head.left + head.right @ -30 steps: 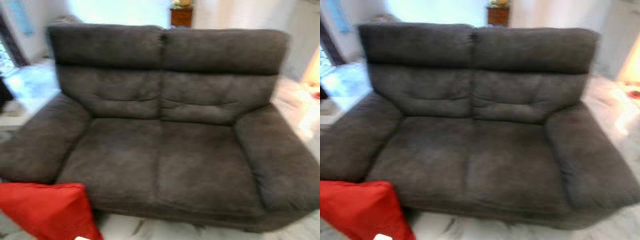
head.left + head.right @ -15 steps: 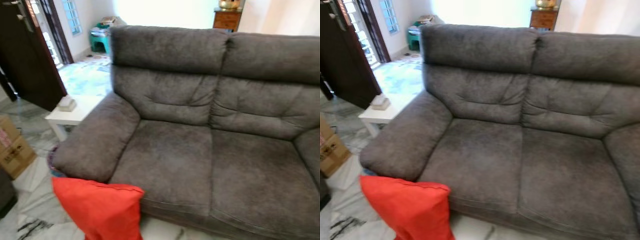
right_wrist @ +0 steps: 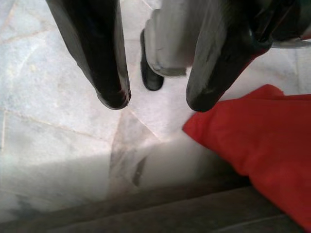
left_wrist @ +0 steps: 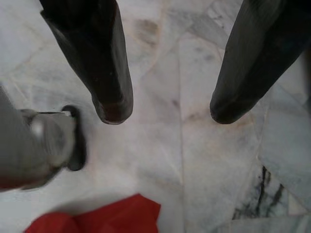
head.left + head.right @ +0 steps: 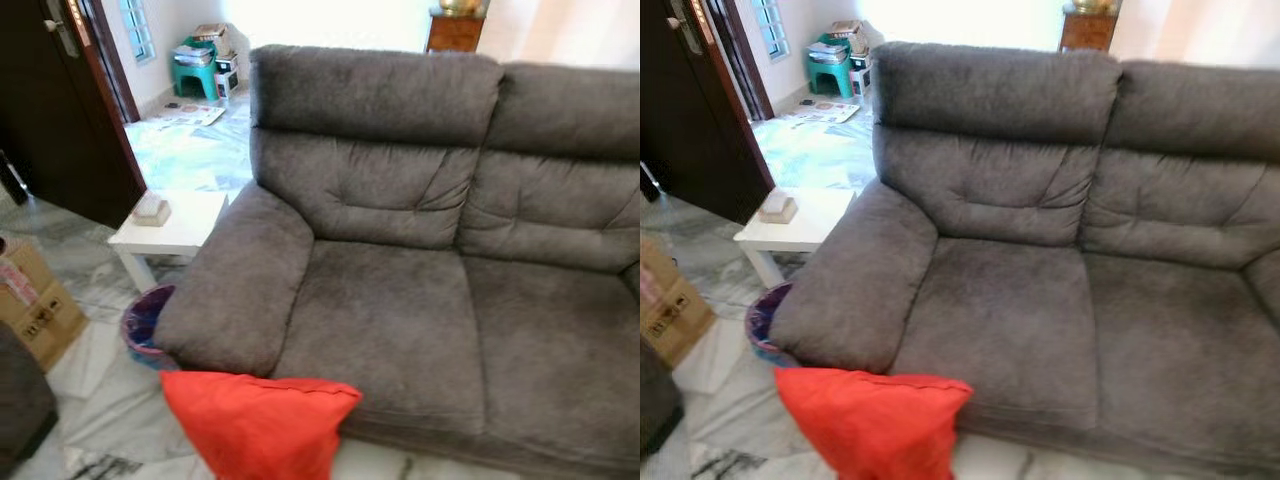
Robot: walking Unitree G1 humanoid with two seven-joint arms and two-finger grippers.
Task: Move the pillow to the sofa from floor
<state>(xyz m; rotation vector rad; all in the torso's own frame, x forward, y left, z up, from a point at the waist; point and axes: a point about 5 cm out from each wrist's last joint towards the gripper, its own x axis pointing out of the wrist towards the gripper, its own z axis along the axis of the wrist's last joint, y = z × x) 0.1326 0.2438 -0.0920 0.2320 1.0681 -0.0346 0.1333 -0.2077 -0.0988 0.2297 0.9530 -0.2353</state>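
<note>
In the eye views, a red pillow (image 5: 255, 425) sits on the marble floor (image 5: 95, 400), leaning against the front of the grey sofa (image 5: 420, 300) just below its left armrest. The sofa seat carries nothing. Beside that armrest stands a small white table (image 5: 175, 225) with a small box (image 5: 150, 210) on it, and a bin (image 5: 143, 325) sits between the table and the armrest. A cardboard box (image 5: 35, 300) is further left, near a dark door (image 5: 55, 110).

In the left wrist view, the left claw (image 4: 165, 114) hangs open over the floor, holding nothing, with a corner of the pillow (image 4: 104, 218) showing beyond its fingertips.

In the right wrist view, the right claw (image 3: 158, 102) also hangs open and empty, the pillow (image 3: 257, 141) lying close beside one fingertip.
</note>
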